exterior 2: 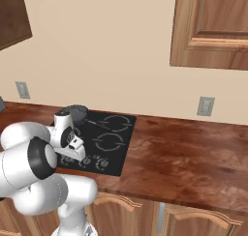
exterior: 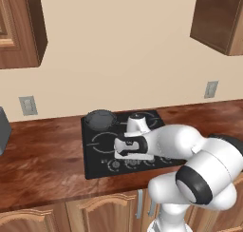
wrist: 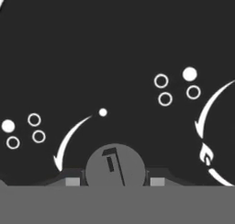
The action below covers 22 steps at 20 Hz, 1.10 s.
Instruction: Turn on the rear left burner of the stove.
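The stove (exterior: 97, 145) is a black glass cooktop with white burner rings, set in the wooden counter. Its row of small knobs (exterior: 114, 165) runs along the front edge. My gripper (exterior: 124, 156) points down onto that row, left of its middle. Up close, a round grey knob (wrist: 114, 161) with a slightly tilted pointer mark sits between my fingertips (wrist: 71, 182), which press against its two sides. White arc arrows and dot clusters are printed around it.
A dark round pan (exterior: 99, 119) rests on the rear left burner, behind my hand. Wall sockets (exterior: 27, 105) sit above the counter, and wooden cupboards (exterior: 220, 19) hang overhead. Bare wooden counter (exterior 2: 184, 148) stretches right of the stove.
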Available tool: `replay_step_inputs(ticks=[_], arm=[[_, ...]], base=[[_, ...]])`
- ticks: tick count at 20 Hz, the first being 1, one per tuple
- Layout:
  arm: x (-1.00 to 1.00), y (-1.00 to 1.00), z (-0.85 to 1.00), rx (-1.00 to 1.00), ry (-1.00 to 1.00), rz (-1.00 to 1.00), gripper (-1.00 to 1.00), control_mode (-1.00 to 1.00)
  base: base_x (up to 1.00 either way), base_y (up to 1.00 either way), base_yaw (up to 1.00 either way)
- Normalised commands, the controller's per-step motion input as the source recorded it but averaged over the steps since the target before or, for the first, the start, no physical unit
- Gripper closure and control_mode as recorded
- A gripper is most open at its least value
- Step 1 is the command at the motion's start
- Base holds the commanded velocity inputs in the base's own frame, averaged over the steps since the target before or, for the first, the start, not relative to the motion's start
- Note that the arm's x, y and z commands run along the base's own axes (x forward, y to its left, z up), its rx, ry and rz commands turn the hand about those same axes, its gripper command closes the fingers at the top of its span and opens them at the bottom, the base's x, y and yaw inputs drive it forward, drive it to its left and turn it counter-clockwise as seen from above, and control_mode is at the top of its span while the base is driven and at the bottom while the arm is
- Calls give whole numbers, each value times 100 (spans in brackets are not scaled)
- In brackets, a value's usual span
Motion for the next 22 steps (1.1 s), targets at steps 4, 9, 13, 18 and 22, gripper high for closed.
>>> replay_step_inputs(ticks=[4,9,13,18,22], arm=[[0,0,-14,0,0,1,100,-100],[0,0,-19,0,6,18,100,-100],[0,-12,-34,0,0,48,100,-100],[0,-25,-43,0,-18,56,100,-100],[0,-24,-37,4,-27,57,100,-100]], base=[[0,0,0],[0,0,0],[0,0,0],[0,0,0],[0,0,0]])
